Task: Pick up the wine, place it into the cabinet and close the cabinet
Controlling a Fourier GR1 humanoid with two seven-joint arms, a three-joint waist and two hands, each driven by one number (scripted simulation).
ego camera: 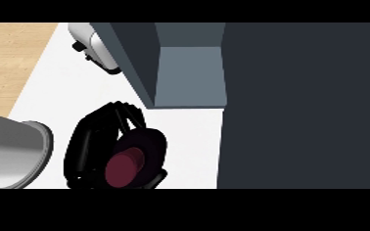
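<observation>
Head view, steep down onto a white counter [184, 127].

A black hand [86, 147] sits low and left of centre, its fingers curled round a dark wine bottle [133, 159]. The bottle is seen nearly end-on: a dark round body with a maroon disc facing the camera, so it is carried roughly upright under the head. Which arm this hand belongs to is not certain; only one black hand shows. A grey rounded shape [22, 151] at the left edge is a separate object standing on the counter; I read the holding hand as the left one, as a judgement only. The right hand is nowhere in view.

The cabinet [289, 103] fills the right half as a dark slab. Its open compartment [189, 73] shows as a lighter grey floor between dark walls, just above and right of the bottle. The bottle is outside the opening, near its front edge, apart from it.

A white and grey appliance [94, 49] stands at the upper left, beside the cabinet wall. A strip of wooden floor [22, 54] shows beyond the counter's left edge.

Judgement: lifting looks done and placing is in hand. The bottle is held low and close to the opening, likely to slide in under the top. The near cabinet wall is the thing to clear. The door cannot be made out, so closing is not yet begun.
</observation>
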